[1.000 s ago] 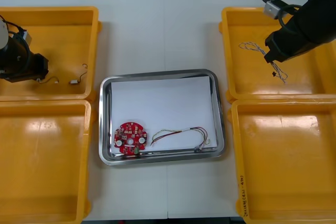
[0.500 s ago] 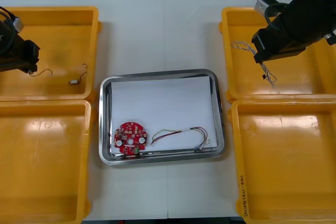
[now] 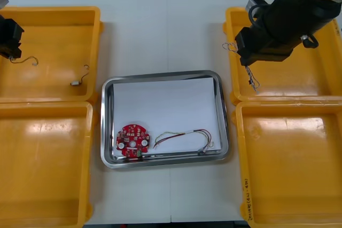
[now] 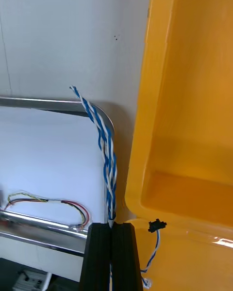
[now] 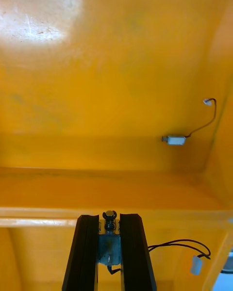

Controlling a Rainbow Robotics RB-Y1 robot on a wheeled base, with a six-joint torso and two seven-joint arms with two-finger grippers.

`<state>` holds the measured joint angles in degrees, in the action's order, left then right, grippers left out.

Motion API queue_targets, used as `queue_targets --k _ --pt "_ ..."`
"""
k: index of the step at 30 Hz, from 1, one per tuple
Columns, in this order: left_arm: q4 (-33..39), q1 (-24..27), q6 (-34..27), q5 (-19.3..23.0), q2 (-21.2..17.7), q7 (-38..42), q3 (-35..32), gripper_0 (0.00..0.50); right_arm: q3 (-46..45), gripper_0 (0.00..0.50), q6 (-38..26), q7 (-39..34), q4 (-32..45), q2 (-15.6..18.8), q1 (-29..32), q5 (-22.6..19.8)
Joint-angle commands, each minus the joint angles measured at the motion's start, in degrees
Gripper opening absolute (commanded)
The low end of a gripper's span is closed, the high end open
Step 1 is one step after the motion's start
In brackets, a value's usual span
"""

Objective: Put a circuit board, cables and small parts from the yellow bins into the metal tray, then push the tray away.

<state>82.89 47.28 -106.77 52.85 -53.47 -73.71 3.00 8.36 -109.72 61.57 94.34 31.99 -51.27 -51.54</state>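
Your right arm [image 3: 283, 22] reached over the inner wall of the far right yellow bin [image 3: 315, 73], close to the far right corner of the metal tray [image 3: 105, 126]. The right jaws were pinched tight on the twisted blue and white cable [image 4: 108, 160], with no more than the cable's thickness between them. In the right wrist view the cable rose from between the fingers [image 4: 99, 257] and crossed in front of the tray's rounded corner. A short tail with a black plug [image 4: 154, 225] hung just beside the fingers, over the bin's rim. From the front, the cable's loose end dangled below the arm, just inside the bin's inner wall.

Your left arm [image 3: 8, 36] was at the outer edge of the far left yellow bin [image 3: 59, 30]. The left jaws were closed down on the end piece of a black cable [image 5: 179, 245], whose free length curled out to one side of them. A second thin cable with a pale plug [image 3: 80, 80] lay on that bin's floor, well apart from the jaws, towards the corner nearest the tray.

The tray sat on the tabletop [image 3: 165, 30] between the bins, white inside. The red circuit board [image 3: 132, 141] lay by its near left corner. The red and yellow cable [image 3: 187, 137] lay just beside the board, along the near rim.
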Motion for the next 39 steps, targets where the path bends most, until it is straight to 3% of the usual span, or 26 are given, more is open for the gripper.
queue_targets --k 1,10,21,39 --pt "6.5 2.6 -3.2 1.6 -2.7 12.2 -0.7 0.0 2.7 0.0 -0.3 -5.1 3.1 -0.6 -2.8 1.2" --pt "17.3 2.6 -3.2 5.7 -2.7 22.5 4.9 0.0 3.2 0.0 -0.3 -8.5 3.7 -1.1 -2.8 2.7" --pt "25.5 2.6 -3.2 5.7 1.1 31.3 9.0 0.0 3.3 0.0 -0.3 -8.0 3.7 -1.0 -2.8 4.0" --pt "30.0 -0.3 -3.2 -8.4 17.8 33.5 12.1 0.0 3.4 0.0 -0.3 -7.3 3.7 -1.0 -2.7 5.0"
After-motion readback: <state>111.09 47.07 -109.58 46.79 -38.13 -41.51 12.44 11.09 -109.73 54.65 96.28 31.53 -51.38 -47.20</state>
